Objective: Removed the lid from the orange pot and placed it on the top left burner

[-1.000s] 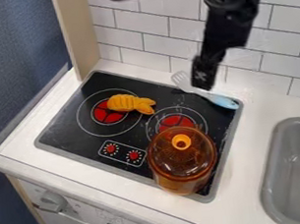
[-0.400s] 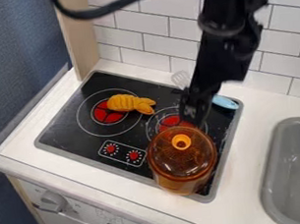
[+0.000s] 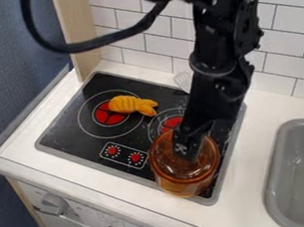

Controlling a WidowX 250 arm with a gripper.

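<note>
Nearest, a white cabinet front [image 3: 97,217] with grey knobs [image 3: 54,204] drops below the near edge of the cooktop [image 3: 70,137], whose black top is set in a white surface [image 3: 268,110]. The orange pot [image 3: 181,188] stands on the cooktop's nearest corner, its amber wall see-through, darker where it curves away. Its lid [image 3: 166,161] is on it, a glossy, smoky brown-orange dome with a pale glint toward the near side and a thick rounded rim; its middle is hidden. To the right of the cooktop is a grey sink [image 3: 271,170]. The black tool [image 3: 188,152] hangs down over the lid at the cooktop's near corner; whether it is clenched, released or grasping the lid, I cannot tell. Farther across the cooktop, a ridged yellow-orange toy [image 3: 123,104] lies partly on the left red burner [image 3: 107,118]. By the cooktop's far edge is a spatula's pale slotted head [image 3: 182,79], and behind rises a white tiled wall [image 3: 139,49].
</note>
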